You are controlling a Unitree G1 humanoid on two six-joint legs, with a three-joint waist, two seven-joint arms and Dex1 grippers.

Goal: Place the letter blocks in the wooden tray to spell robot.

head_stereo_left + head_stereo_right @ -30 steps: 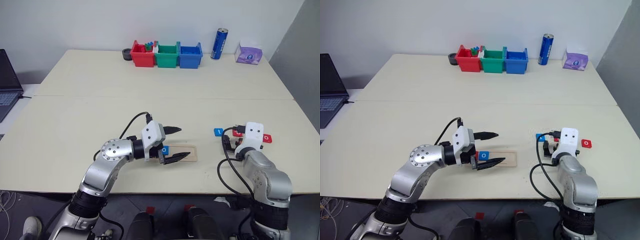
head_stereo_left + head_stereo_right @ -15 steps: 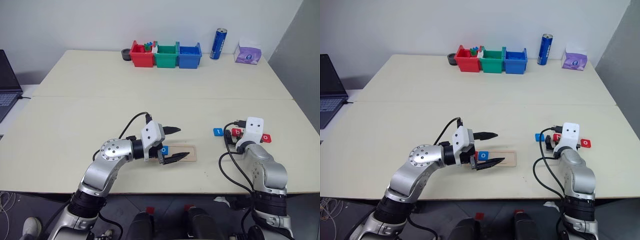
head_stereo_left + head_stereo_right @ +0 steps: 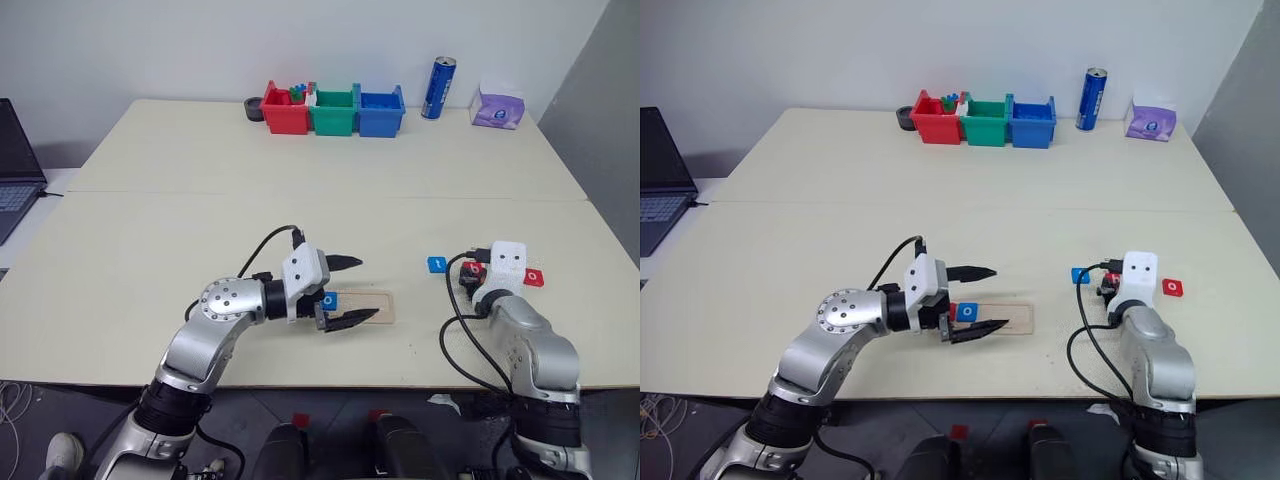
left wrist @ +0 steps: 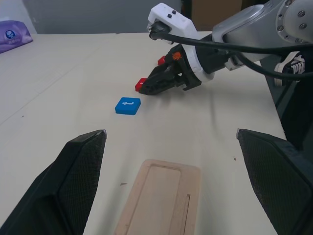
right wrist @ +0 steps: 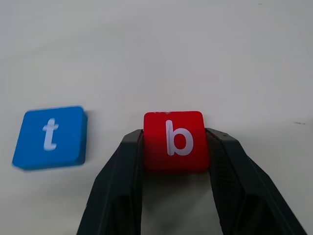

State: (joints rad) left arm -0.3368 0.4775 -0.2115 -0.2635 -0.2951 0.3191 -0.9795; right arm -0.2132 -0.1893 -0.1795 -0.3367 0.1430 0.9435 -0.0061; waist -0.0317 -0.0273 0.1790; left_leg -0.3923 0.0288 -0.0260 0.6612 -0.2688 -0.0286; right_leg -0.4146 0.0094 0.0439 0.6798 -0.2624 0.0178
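Wooden tray (image 3: 370, 306): near end cut off by frame edge in left wrist view, and left gripper (image 3: 348, 290) fingers cover part of it in head views, w/ a red block behind the wrist barely showing beside blue o block (image 3: 329, 300). Red b block (image 5: 174, 140) is hidden behind right gripper's (image 5: 173, 188) white housing in head views. Laptop (image 3: 15, 170) cut off at frame edge; small pieces in red bin (image 3: 284, 108) too tiny to make out.

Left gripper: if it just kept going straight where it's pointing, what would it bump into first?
Probably the blue t block. The left gripper hovers open over the wooden tray, aimed across the table; beyond that block sits the right gripper closed on the red b block. Height is uncertain, so it might pass above.
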